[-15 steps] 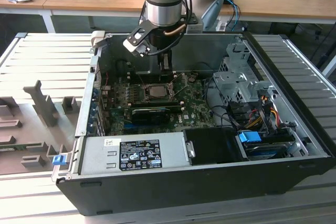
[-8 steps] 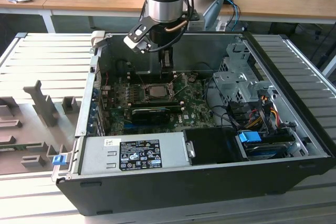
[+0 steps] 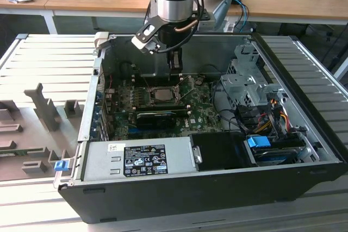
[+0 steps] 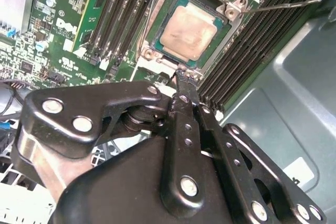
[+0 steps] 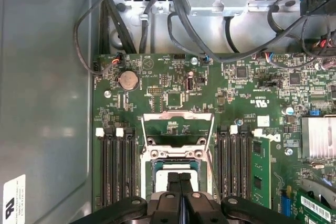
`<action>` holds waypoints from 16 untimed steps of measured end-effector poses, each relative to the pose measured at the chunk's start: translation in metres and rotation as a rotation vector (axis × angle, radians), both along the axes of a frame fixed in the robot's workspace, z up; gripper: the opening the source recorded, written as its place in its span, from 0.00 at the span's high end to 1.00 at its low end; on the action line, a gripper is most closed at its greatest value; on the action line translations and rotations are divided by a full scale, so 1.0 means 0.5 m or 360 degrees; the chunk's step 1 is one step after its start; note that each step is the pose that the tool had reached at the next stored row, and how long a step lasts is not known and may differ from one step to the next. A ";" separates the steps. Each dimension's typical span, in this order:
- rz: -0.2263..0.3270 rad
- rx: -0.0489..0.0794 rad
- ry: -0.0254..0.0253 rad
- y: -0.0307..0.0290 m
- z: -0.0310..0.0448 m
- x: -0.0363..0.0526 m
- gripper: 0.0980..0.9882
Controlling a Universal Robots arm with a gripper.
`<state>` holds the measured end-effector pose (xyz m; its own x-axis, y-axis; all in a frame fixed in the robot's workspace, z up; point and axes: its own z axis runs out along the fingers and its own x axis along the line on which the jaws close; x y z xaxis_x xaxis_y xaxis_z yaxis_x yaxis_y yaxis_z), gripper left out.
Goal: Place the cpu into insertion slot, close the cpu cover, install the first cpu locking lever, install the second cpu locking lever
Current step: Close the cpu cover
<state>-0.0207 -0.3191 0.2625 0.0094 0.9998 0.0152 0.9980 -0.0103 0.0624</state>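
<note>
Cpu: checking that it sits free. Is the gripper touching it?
Apart. In the second wrist view the gripper ends at the edge of the insertion slot, with a strip of frame showing between it and the cpu.

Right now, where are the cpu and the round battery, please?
cpu [image 4: 188,34], second wrist view, middle of its metal top.
round battery [image 5: 128,80], first wrist view, centre of its face.

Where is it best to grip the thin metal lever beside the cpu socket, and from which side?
Probably near the free end of the lever, from above, closing across it: the thin straight rod juts out over the memory slots.
</note>
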 end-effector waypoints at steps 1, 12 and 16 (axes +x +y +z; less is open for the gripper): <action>0.0000 0.0000 -0.00001 0.000 0.000 0.002 0.99; 0.0000 0.0000 0.00000 0.000 0.008 0.028 0.99; 0.0000 0.0000 0.00000 0.000 0.008 0.040 0.99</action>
<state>-0.0006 -0.3191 0.2668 0.0093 0.9998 0.0150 0.9980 -0.0102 0.0623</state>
